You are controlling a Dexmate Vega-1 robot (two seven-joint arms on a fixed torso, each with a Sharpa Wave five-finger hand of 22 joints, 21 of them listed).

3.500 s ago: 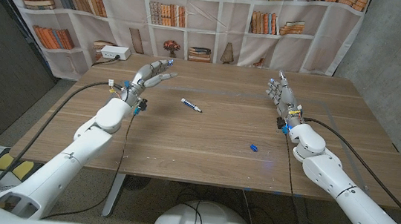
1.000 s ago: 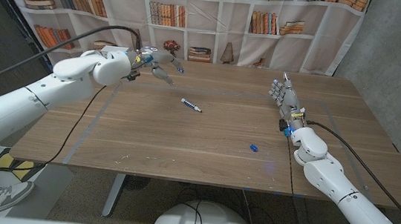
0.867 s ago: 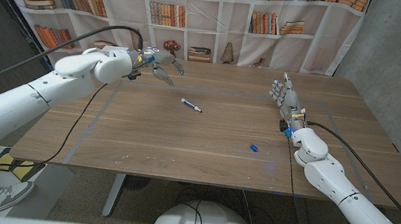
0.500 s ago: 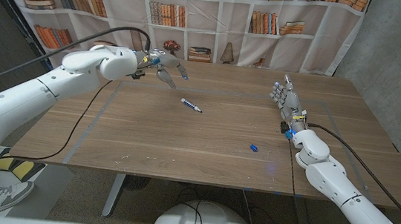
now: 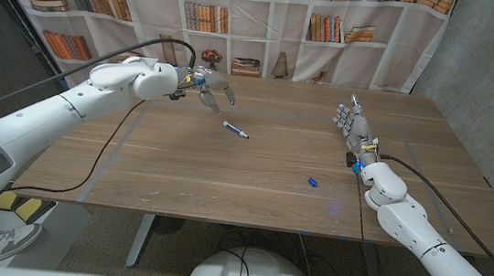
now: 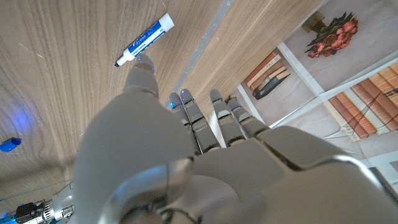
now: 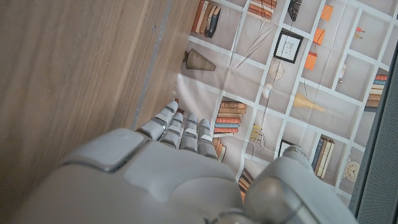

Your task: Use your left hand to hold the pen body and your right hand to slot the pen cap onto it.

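I have the left hand out over the worktop, its fingers spread and hooked downward with nothing in them. The pen body lies flat on the wood just beyond those fingertips, a little toward the robot and toward the right arm's side, not touched. From the left wrist camera I look along the back of the left hand; the pen body sits just past the thumb tip, white with blue print and a dark tip, slanted across the grain. The thumb is not touching the wood.

The pen cap, small and blue, rests on the worktop well apart from the left hand, between the pen body and my right arm. In the left wrist view the pen cap shows at the edge, beside a blue glow on the wood.

The right hand stands on its edge near the far right part of the worktop, fingers straight and close together, holding nothing. The pen cap lies nearer the robot than this hand and off to its left. The right wrist camera shows the right hand with fingers extended side by side toward a bookshelf backdrop.
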